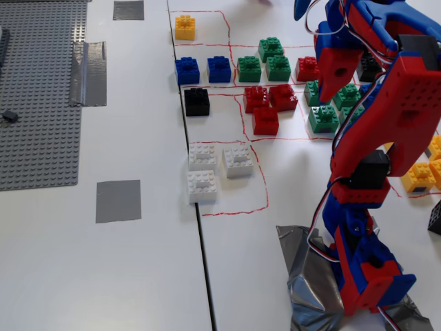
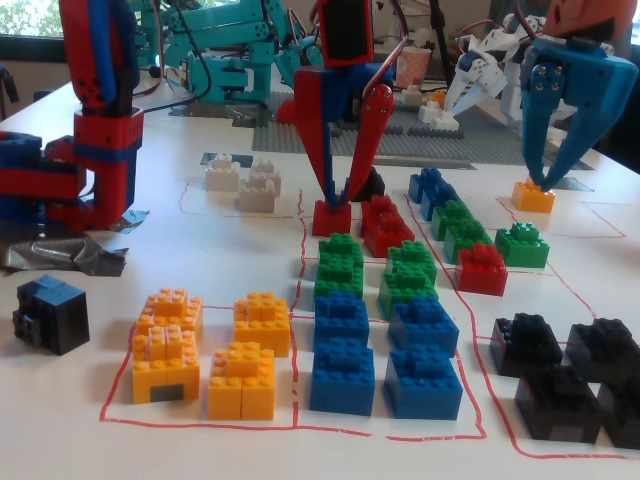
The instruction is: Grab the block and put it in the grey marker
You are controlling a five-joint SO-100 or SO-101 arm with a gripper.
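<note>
The block [image 1: 196, 102], a small black studded brick, sits alone in a red-outlined cell left of the red bricks. In the other fixed view it [image 2: 375, 186] peeks out behind my right finger. The grey marker [image 1: 118, 201], a flat square tape patch, lies on the white table left of the white bricks. My red gripper [image 1: 325, 93] hangs pointing down, open and empty. In the low fixed view it [image 2: 340, 195] hovers just over a red brick [image 2: 332, 216], in front of the block. I cannot tell whether it touches that brick.
Coloured bricks fill red-outlined cells: white [image 1: 202, 157], blue [image 1: 187, 69], green [image 1: 271, 48], red [image 1: 265, 121], yellow [image 1: 185, 27], more black ones [image 2: 525, 345]. A studded grey baseplate [image 1: 41, 103], a creased tape strip [image 1: 88, 72] and a second grey square [image 1: 129, 9] lie at left. A blue gripper [image 2: 545, 175] hangs over a yellow brick.
</note>
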